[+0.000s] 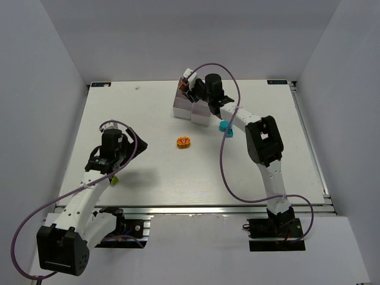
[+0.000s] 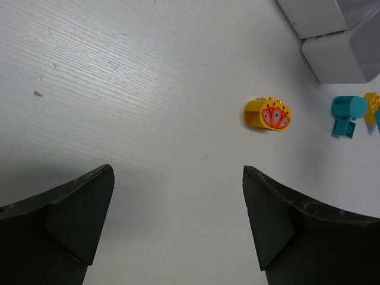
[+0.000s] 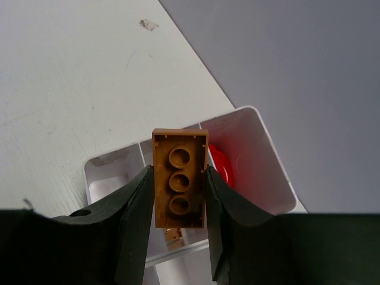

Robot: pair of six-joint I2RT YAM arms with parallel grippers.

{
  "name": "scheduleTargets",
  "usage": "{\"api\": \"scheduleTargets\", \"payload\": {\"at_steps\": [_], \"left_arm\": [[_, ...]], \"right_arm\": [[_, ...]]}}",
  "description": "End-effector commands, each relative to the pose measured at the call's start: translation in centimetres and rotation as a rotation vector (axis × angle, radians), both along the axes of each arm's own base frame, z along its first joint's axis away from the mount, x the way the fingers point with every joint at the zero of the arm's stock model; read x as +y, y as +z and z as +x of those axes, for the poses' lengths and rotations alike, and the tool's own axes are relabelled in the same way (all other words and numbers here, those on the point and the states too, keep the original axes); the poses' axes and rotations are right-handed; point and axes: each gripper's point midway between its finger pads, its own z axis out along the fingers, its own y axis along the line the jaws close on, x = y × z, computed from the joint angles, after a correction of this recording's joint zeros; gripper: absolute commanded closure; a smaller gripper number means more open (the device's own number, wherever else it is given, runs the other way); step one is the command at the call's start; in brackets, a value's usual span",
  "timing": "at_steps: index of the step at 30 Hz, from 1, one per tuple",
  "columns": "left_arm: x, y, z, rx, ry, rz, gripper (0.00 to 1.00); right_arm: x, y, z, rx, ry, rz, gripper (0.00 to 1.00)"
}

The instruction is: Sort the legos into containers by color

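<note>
Seeming light, stiff and slick, the orange-brown brick (image 3: pixel 180 178) is clamped by its long sides in the right gripper (image 3: pixel 178 181); the left gripper (image 2: pixel 178 172), at 7 o'clock, is spread wide.

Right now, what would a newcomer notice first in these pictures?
The right gripper holds a brown brick above the white containers, where a red piece lies in one bin. A yellow piece with an orange pattern lies ahead of the open left gripper.
</note>
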Motion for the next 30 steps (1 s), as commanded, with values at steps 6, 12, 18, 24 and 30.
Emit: {"api": "scheduleTargets", "payload": {"at_steps": [6, 12, 18, 24, 30], "left_arm": [[0.0, 0.5, 0.1, -0.01, -0.001, -0.006, 0.02], [-0.1, 0.8, 0.3, -0.01, -0.001, -0.006, 0.02], [0.0, 1.2, 0.3, -0.015, -0.001, -0.005, 0.02], [0.6, 1.3, -0.1, -0.013, 0.034, 0.006, 0.02], [1.0, 0.9, -0.4, -0.012, 0.088, -0.014, 0.25]], "right_arm": [[0.6, 2.0, 1.2, -0.083, -0.017, 0.034, 0.63], [0.6, 1.9, 1.3, -0.103, -0.015, 0.024, 0.38], [0.4, 2.3, 1.3, -0.108, -0.02, 0.028, 0.38], [0.6, 5.4, -2.6, -0.125, 0.127, 0.005, 0.37], [0.0, 4.3, -15.2, 0.095, 0.582, -0.114, 0.19]]}}
